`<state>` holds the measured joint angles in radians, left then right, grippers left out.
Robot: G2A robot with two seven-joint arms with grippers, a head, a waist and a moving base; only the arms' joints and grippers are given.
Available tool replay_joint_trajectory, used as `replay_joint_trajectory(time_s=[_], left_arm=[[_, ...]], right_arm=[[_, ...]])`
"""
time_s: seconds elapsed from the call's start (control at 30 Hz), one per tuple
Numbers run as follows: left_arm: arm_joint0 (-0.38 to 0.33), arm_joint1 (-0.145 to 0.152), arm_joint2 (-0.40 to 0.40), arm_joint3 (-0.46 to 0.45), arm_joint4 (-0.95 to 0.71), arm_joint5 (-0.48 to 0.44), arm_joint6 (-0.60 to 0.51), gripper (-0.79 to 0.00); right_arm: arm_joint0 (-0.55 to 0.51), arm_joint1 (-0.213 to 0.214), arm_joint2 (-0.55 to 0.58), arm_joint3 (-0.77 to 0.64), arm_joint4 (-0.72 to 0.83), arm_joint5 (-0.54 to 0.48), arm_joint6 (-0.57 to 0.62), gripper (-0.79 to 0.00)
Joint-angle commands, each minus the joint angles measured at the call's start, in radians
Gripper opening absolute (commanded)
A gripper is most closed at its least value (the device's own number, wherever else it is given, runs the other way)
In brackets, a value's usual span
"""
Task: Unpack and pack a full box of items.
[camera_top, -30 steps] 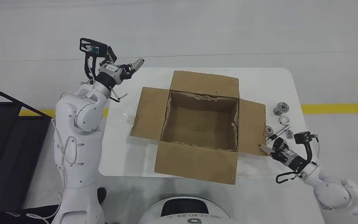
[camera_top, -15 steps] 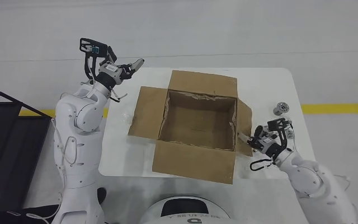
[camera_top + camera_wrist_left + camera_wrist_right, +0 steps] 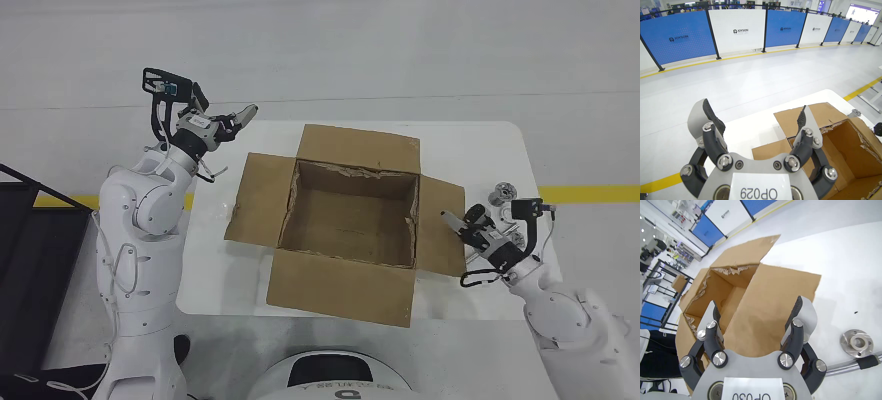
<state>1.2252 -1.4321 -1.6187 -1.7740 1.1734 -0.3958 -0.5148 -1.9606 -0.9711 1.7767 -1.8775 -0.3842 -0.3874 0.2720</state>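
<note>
**Operator:** Report the left side first.

**Technician:** The left gripper [image 3: 240, 115] is held off the far-left corner of the white table [image 3: 480, 150]. It is well apart from the cardboard box [image 3: 340, 285] and points past it. In the left wrist view, the left gripper [image 3: 755, 106] has its jaws spread wide with nothing between them. The table corner [image 3: 753, 121] and the box's left flap [image 3: 772, 153] lie beyond the fingertips.

**Operator:** Location and condition of the box?

**Technician:** The box stands upright at the middle of the table with all four flaps folded outward. The near flap reaches the table's near edge. The inner rim is torn and ragged along several sides. The floor of the box shows bare cardboard.

**Operator:** And the right side?

**Technician:** The right gripper [image 3: 458, 222] sits at the outer edge of the box's right flap [image 3: 438, 225] and points toward the box. In the right wrist view, the right gripper [image 3: 756, 301] has its jaws spread. The right flap [image 3: 772, 298] is tilted upward and lies between the two fingers. Whether either finger touches the flap cannot be determined.

**Operator:** Anything further right?

**Technician:** A round metal flange [image 3: 856, 343] lies flat on the table just beside the right gripper. Next to the flange is a metal tube with a black sleeve [image 3: 866, 362]. A second metal part [image 3: 503, 190] rests near the table's right edge.
</note>
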Motion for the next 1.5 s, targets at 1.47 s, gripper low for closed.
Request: replay_joint_trajectory(time_s=[1.47], left_arm=[[0.0,0.0,-0.001,0.0,-0.001,0.0,0.0,0.0]], right_arm=[[0.125,-0.024,0.026,0.294,-0.504,0.433,0.045,-0.092]])
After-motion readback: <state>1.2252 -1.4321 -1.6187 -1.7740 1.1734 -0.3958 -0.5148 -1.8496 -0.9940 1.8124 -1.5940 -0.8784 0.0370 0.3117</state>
